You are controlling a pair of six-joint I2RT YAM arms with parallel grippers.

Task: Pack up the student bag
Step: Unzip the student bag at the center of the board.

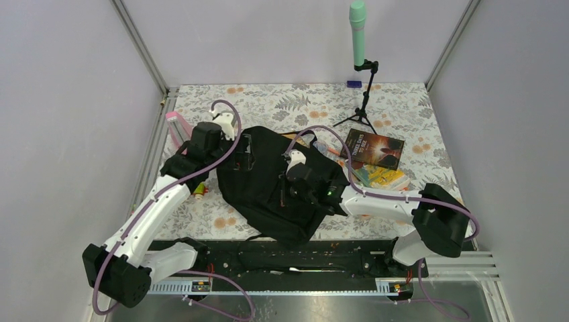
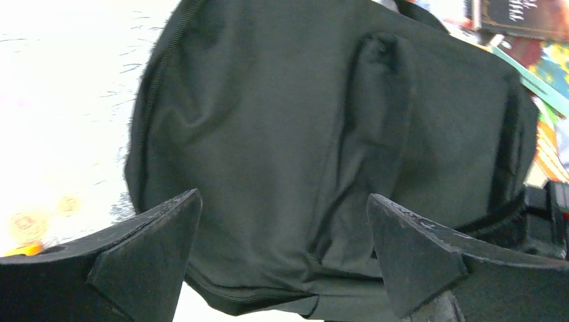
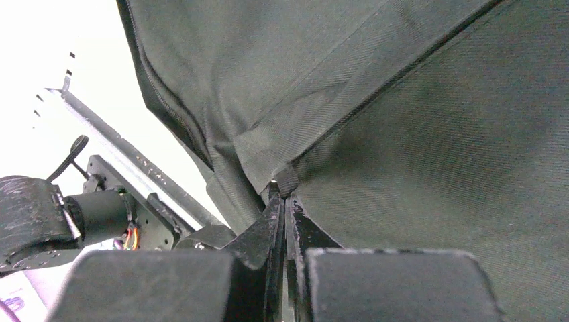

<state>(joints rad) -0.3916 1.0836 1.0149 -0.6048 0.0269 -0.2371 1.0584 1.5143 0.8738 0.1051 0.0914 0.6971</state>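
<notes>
Pinching shut, the right gripper (image 3: 283,201) is closing its 2 fingertips on a small black tab (image 3: 287,180) that is sticking out where a seam of the student bag (image 3: 436,134) meets a fabric fold; whether the tab is a zip pull or only a webbing end, I cannot tell. The left gripper (image 2: 285,248) is hanging with its jaws spread wide and nothing between them, facing the bag's far left side from just beside it without touching the cloth. The bag is lying slumped in the middle of the table (image 1: 402,107), between the 2 arms, and no opening is showing in any view. Just off its right edge, a dark book (image 1: 374,149) and a yellow book (image 1: 382,178) are lying on the table, not in the bag.

By my reading, the step in hand is opening the bag, with no packing done. If that tab is a pull, the next move is calling for a drag along the zip line while the free left gripper is clamping the fabric near it, since soft cloth will otherwise be sliding along with the pull.
</notes>
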